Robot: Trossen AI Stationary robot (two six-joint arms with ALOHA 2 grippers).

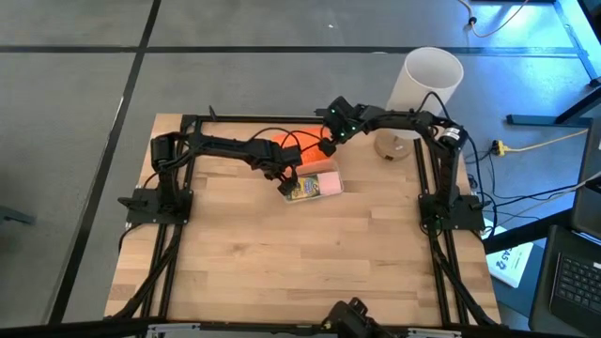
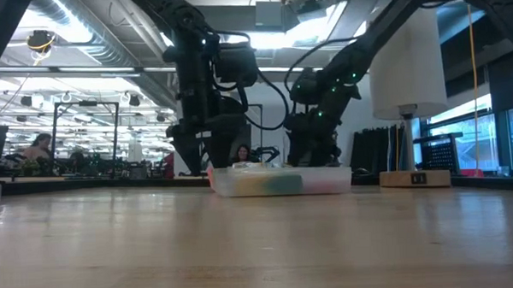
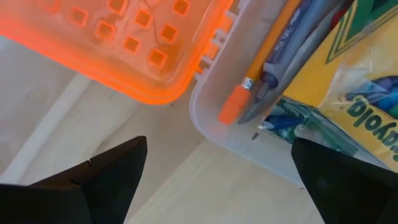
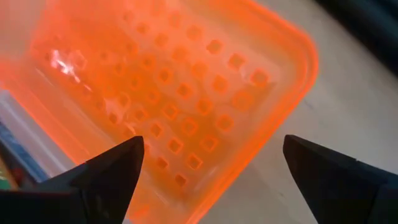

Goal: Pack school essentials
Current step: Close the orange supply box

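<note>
Wood table (image 1: 282,253): pencil (image 3: 264,53) lengthwise in clear box (image 1: 313,186); both grippers' fingers wide.

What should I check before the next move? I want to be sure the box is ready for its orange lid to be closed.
1. Items inside the clear plastic box: ok; the crayon box, an orange pencil and a pen lie in it.
2. Orange lid open: ok; it is swung back beside the box.
3. Left end effector open and empty: ok; it hovers over the box corner near the hinge.
4. Right end effector open and empty: ok; it hovers over the lid.
5. Nothing sticking up above the rim: cannot tell.
6. Loose items left on the table: ok, none seen.
</note>
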